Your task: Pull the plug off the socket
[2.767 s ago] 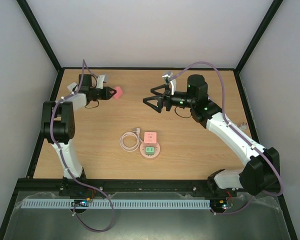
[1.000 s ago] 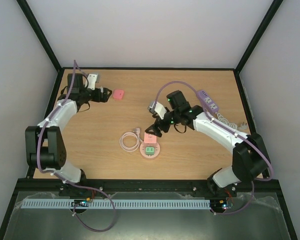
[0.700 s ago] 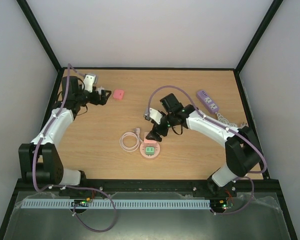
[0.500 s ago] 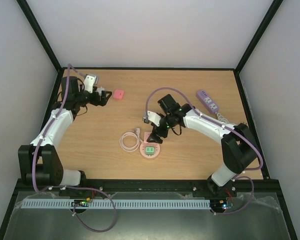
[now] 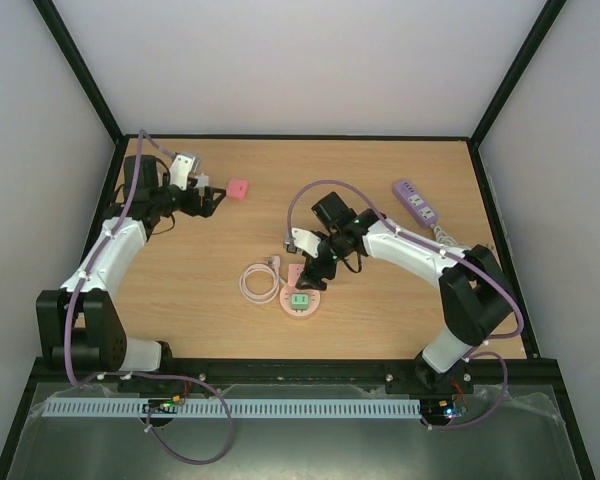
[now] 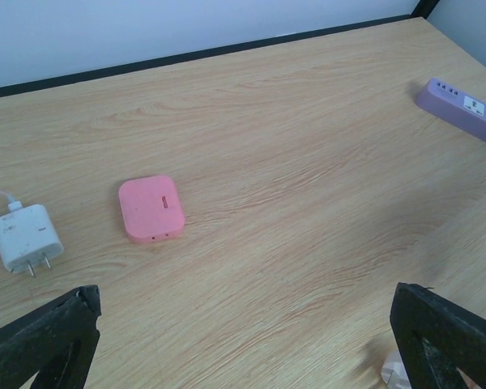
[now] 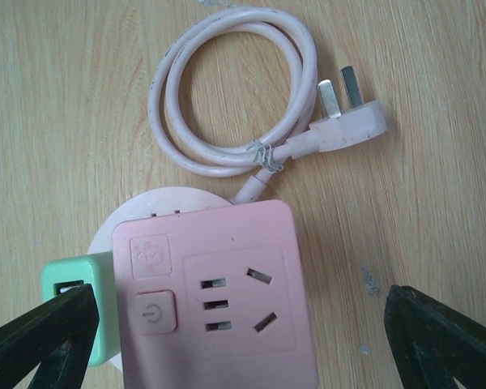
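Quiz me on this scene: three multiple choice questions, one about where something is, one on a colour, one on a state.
1. The right gripper is:
A) over the socket
B) far off at the left
C) folded back at its base

2. The plug is:
A) white
B) green
C) black

3. The plug is:
A) seated in the socket's side
B) lying loose, apart from the socket
C) clamped in the right gripper

Answers:
1 A, the socket lies right under it in its wrist view.
2 B, its body is mint green.
3 A, it juts from the socket's side while the jaws stand wide open.
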You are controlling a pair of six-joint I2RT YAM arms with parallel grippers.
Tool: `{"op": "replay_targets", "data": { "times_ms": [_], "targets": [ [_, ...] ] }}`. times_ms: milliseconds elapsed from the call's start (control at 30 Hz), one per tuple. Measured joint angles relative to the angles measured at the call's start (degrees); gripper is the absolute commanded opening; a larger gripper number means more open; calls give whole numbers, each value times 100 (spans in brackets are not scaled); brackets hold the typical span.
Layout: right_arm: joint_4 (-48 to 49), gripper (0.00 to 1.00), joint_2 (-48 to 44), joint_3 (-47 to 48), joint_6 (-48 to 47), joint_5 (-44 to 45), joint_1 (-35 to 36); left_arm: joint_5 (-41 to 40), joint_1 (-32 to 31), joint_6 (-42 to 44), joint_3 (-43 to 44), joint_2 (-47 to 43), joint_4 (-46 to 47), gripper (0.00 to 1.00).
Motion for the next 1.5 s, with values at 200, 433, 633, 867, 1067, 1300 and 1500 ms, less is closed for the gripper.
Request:
{"op": "replay_targets", "data": {
  "times_ms": [200, 433, 633, 867, 1067, 1300, 1500],
  "targets": [
    [15, 94, 85, 0, 0, 90, 59, 46, 0, 2, 0, -9, -35, 99],
    [17, 87, 138, 0, -7, 173, 175, 105, 0, 0, 0, -22, -35, 100],
    [55, 75, 181, 0, 33, 247, 184, 186, 0, -7, 0, -22, -33, 100],
    [243, 61, 201, -24, 378, 269, 188, 212, 0, 20, 0, -22, -46, 99],
    [1001, 58, 72, -345, 1187, 452, 190, 210, 0, 267, 2, -22, -243, 99],
    [1945, 57, 28, -643, 2118, 960, 136, 372, -13, 485, -267, -247, -238, 97],
    [2457, 54, 28, -815, 2618, 1088, -63, 363, -343, 573, -780, -457, -90, 96]
  ]
}}
